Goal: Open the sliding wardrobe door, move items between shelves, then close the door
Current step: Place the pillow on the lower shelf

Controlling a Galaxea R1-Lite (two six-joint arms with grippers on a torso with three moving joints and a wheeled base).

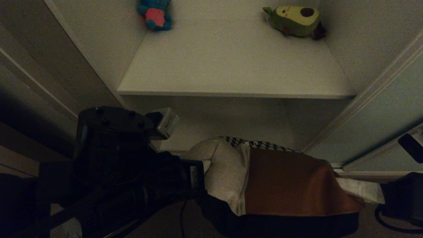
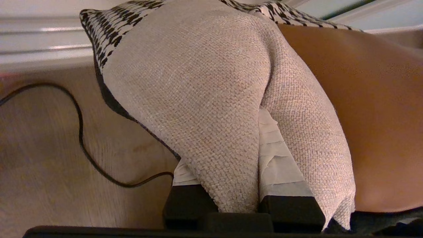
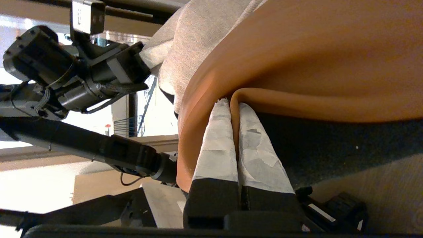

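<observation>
- Beige, rust-brown and houndstooth cushion (image 1: pixel 284 178) hung between our two arms, low in front of the open wardrobe, below the white shelf (image 1: pixel 231 92).
- Our left gripper (image 2: pixel 243 185) had its jaws clamped on a fold of the beige fabric; our right gripper (image 3: pixel 235 145) had its jaws nearly closed, pinching a thin ridge of the brown leather-like patch.
- The sliding door (image 1: pixel 373 132) sat off to the right, out of the way.
- Two plush toys, a blue one (image 1: pixel 155 15) and an avocado (image 1: pixel 297 20), sat at the back of that shelf.
- Our worry: those were just pinches of cover, so the smooth brown fold might slip out mid-lift.
- Also, a bulky cushion could catch the shelf's front edge or shove the toys.
</observation>
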